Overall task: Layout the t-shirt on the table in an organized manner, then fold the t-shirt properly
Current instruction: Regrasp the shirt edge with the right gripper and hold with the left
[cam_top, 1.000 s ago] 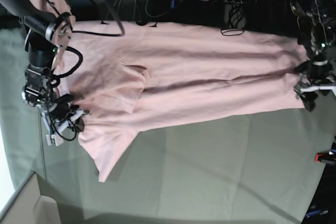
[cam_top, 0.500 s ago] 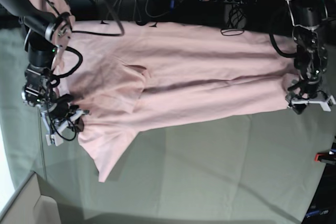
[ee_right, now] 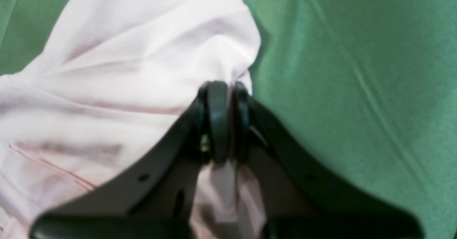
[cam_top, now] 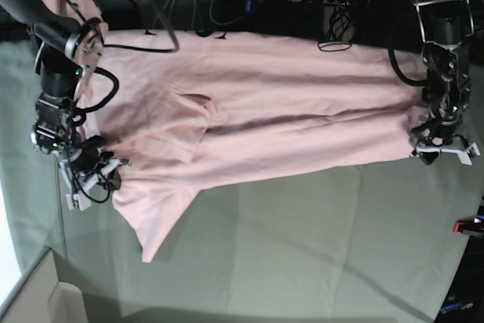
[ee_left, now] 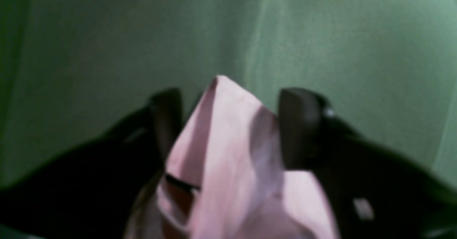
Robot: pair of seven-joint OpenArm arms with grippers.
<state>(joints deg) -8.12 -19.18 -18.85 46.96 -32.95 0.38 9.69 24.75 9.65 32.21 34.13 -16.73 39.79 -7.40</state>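
The table [cam_top: 318,247] is covered in a creased grey-green cloth with long fold lines across its near half. A pink t-shirt [cam_top: 287,111] lies directly on it, spread lengthwise along the far side, one sleeve [cam_top: 155,217] splayed toward the near edge. The shirt is wrinkled, with a fold near its middle. Its far edge reaches the table's far edge. A red clamp [cam_top: 467,226] sits at the table's right edge.

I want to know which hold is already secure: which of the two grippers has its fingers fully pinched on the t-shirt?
The right gripper: its fingers are pressed together on the t-shirt. The left gripper has a gap either side of the cloth.
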